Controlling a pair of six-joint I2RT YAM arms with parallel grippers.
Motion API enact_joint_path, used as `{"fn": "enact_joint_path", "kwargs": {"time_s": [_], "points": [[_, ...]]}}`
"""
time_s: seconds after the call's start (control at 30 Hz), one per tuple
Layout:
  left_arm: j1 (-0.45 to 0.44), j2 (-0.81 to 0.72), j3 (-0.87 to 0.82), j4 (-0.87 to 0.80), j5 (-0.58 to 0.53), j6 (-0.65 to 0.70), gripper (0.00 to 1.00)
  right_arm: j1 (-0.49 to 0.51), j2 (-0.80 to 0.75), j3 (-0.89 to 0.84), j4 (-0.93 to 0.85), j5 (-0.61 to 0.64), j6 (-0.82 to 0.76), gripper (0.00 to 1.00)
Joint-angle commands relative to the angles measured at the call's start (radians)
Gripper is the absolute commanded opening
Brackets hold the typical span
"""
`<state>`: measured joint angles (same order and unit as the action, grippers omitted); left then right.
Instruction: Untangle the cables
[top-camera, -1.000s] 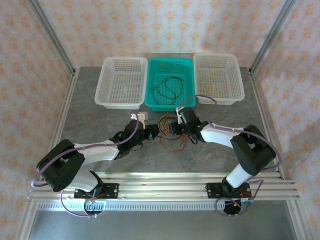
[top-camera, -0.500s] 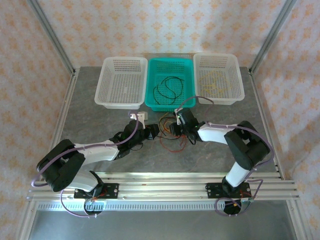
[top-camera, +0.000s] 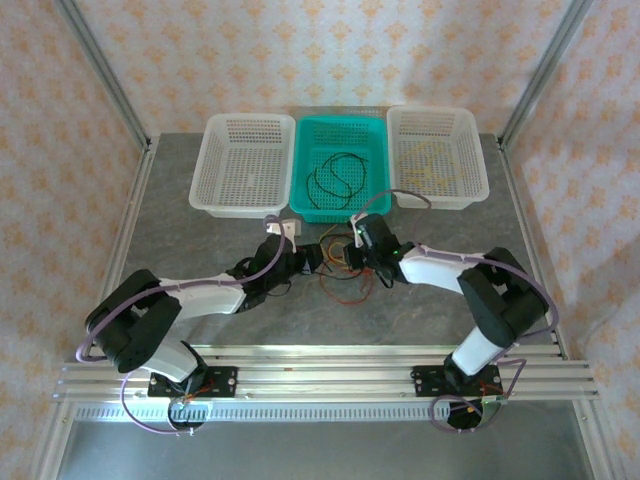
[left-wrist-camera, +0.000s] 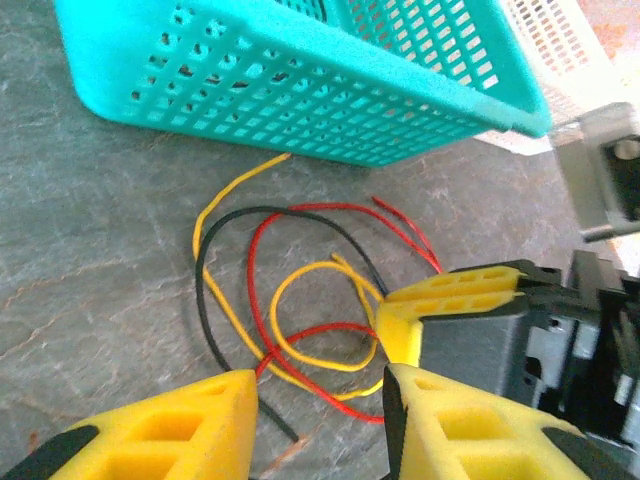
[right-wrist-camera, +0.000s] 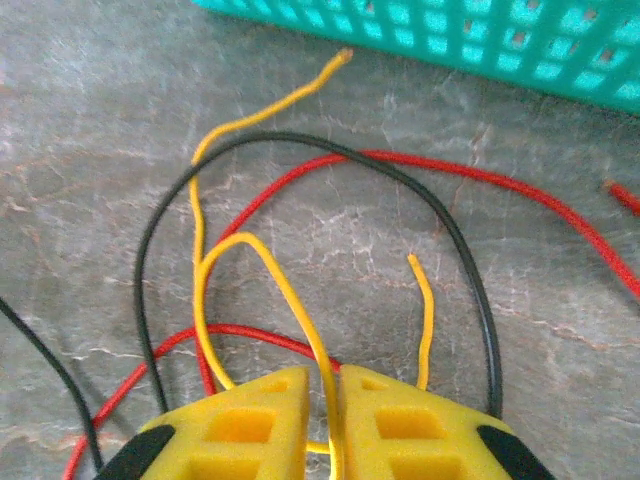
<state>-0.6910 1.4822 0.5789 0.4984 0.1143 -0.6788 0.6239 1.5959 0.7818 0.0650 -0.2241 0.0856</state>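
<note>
The cables (top-camera: 340, 272) lie as a loose tangle of red, yellow and black strands on the grey table, just in front of the teal basket. My right gripper (right-wrist-camera: 325, 385) is closing on a yellow cable (right-wrist-camera: 268, 268), whose loop rises out from between the jaws. A black cable (right-wrist-camera: 400, 170) and a red cable (right-wrist-camera: 480, 175) arc around it on the table. My left gripper (left-wrist-camera: 320, 385) is open and low over the tangle's near-left side, with red and yellow strands (left-wrist-camera: 300, 330) in front of its jaws. The right gripper's yellow fingers (left-wrist-camera: 455, 295) sit just beyond it.
A teal basket (top-camera: 378, 170) holding black cables stands behind the tangle, close to both grippers. A white basket (top-camera: 245, 165) is to its left. Another white basket (top-camera: 437, 158), with yellow cables inside, is to its right. A small white bracket is fixed to the left wrist.
My right gripper is closing on the yellow cable. The left arm has moved forward and right, closer to the tangle and the right gripper.
</note>
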Motion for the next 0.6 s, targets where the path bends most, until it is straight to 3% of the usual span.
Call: {"fn": "enact_joint_path", "kwargs": {"time_s": [0.0, 0.23, 0.37, 0.57], "points": [[0.019, 0.027, 0.043, -0.021, -0.026, 0.026, 0.39, 0.007, -0.069, -0.003, -0.046, 0.031, -0.018, 0.11], [0.036, 0.053, 0.049, -0.014, -0.009, 0.021, 0.40, 0.007, -0.115, -0.008, -0.080, 0.048, -0.028, 0.04], [0.037, 0.053, 0.034, 0.020, 0.039, 0.034, 0.43, 0.007, -0.066, 0.016, -0.082, 0.039, -0.026, 0.26], [0.023, 0.052, -0.014, 0.094, 0.097, 0.032, 0.45, 0.007, -0.006, 0.043, -0.058, 0.039, -0.021, 0.33]]}}
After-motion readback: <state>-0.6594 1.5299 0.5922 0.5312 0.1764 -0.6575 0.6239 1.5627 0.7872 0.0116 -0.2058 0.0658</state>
